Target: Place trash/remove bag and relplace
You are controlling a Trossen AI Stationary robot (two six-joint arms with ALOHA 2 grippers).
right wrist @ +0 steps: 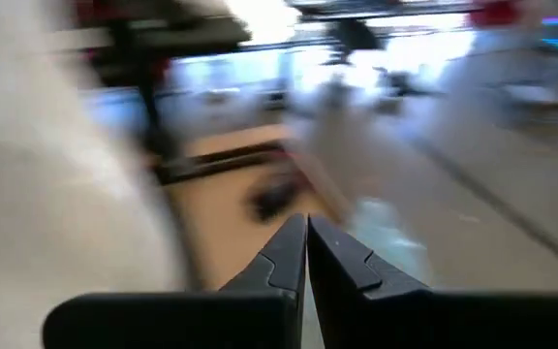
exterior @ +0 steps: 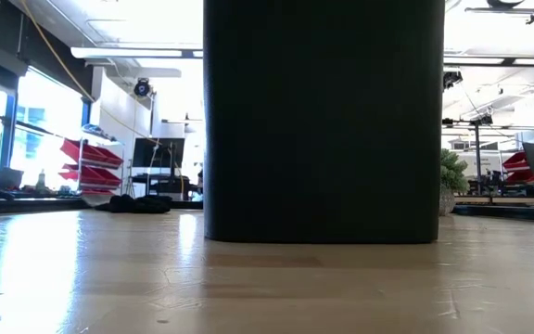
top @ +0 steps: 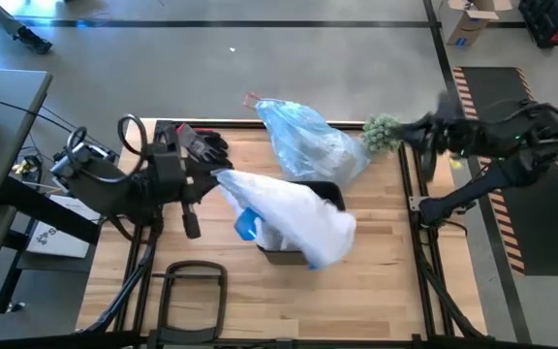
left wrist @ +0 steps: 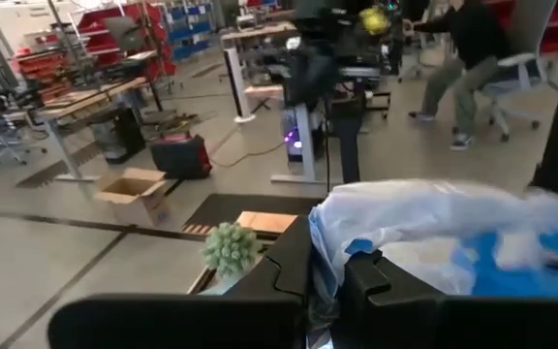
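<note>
Two hands: my left hand pinches the whiter translucent plastic bag over the black bin; my right hand, pressed together, hangs high over the counter's far right corner.

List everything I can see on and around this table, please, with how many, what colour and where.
Light-blue translucent plastic bin liner: one, crinkled, reddish tie, far middle of the table.
Whiter translucent plastic bag with blue bits: one, draped over the bin, table centre.
Black rectangular bin: one, under the white bag; fills the low view.
Small green plant: one, far right table edge.
Black gloves: dark heap, far left of the table.
Cardboard box: one, brown, on the floor beyond the table.
Seated person: one, dark top, in the room behind.
Left hand: shut on the white bag's edge.
Right hand: shut, empty, above the table's far right corner.
</note>
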